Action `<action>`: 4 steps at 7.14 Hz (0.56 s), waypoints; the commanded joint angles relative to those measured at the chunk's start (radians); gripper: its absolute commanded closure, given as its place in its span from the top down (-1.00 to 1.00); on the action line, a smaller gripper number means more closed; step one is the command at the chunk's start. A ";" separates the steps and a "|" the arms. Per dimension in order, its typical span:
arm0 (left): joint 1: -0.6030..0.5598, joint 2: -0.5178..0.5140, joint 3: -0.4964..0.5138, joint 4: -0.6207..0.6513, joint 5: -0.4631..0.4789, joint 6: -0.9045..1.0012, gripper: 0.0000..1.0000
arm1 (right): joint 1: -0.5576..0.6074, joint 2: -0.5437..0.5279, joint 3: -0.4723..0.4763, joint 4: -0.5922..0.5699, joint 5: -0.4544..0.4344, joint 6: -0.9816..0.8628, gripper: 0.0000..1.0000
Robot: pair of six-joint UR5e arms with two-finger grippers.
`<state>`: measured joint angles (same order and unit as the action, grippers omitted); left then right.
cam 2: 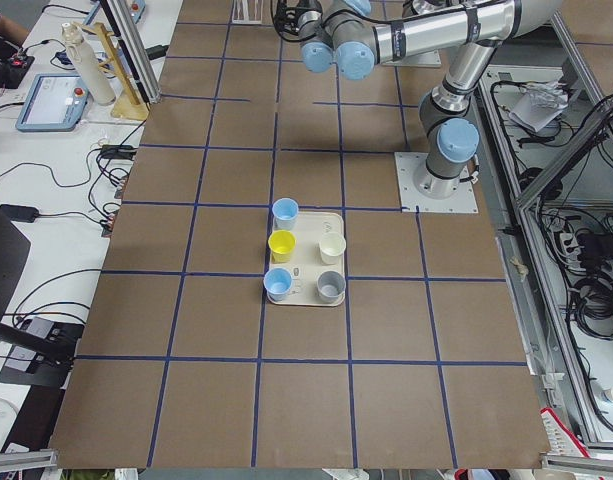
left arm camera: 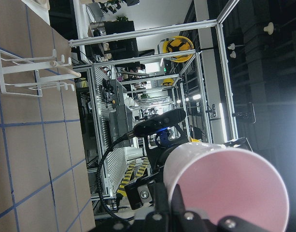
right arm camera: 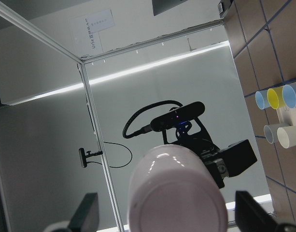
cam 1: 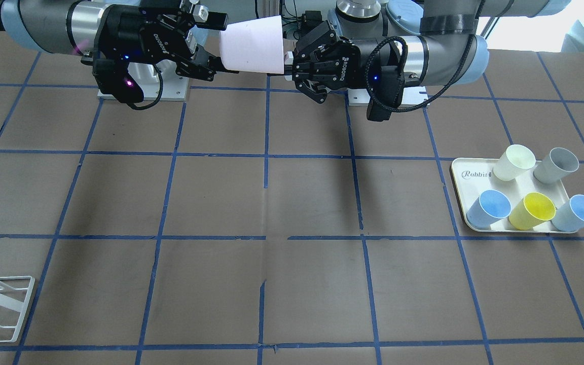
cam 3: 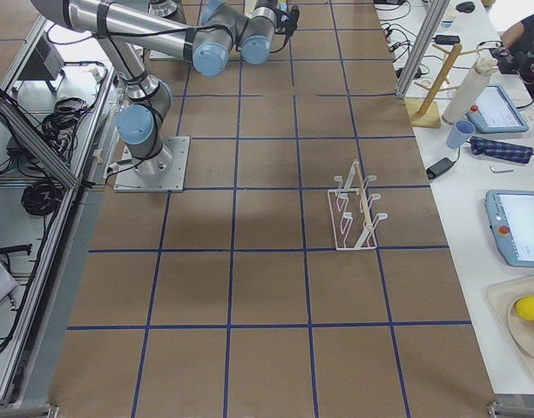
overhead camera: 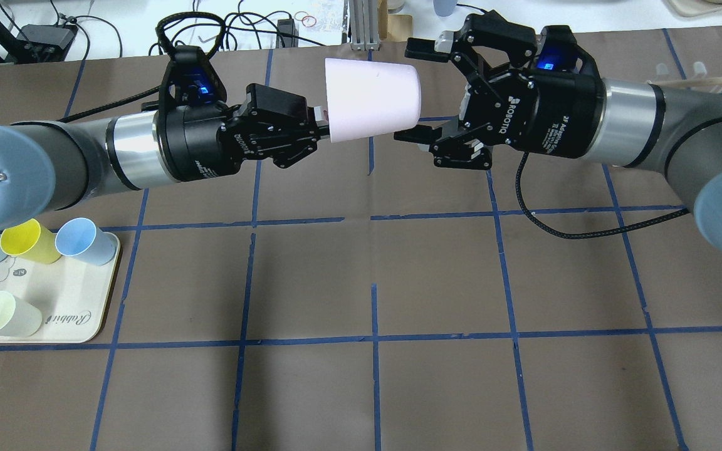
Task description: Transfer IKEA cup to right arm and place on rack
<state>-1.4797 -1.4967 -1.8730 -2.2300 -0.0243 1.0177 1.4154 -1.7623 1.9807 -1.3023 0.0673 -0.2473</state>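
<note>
The IKEA cup (overhead camera: 370, 103) looks like smooth, mostly matt plastic. The left arm (overhead camera: 129, 150) and right arm (overhead camera: 624, 122) are brushed silvery metal with glossy blue joint caps (overhead camera: 4, 175). The left gripper (overhead camera: 321, 122) and right gripper (overhead camera: 416, 93) are satin black. Dull, paper-like brown sheeting covers the table (overhead camera: 436, 275), crossed by blue tape (overhead camera: 373, 313). At eight o'clock the tray (overhead camera: 94, 313) looks like smooth plastic. At two o'clock the rack (cam 3: 354, 218) is white-coated wire.
</note>
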 commanded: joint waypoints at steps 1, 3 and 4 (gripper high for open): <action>-0.007 0.001 -0.001 0.000 0.000 -0.001 -1.00 | 0.000 0.003 -0.002 0.000 -0.006 -0.001 0.47; -0.007 0.001 -0.001 0.000 0.000 -0.002 -1.00 | 0.000 0.003 -0.002 0.001 0.000 0.000 0.09; -0.007 0.000 -0.002 0.000 0.001 -0.002 -1.00 | 0.000 0.004 -0.002 0.001 -0.001 0.000 -0.14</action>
<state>-1.4862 -1.4959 -1.8739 -2.2304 -0.0249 1.0157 1.4159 -1.7590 1.9791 -1.3013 0.0648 -0.2475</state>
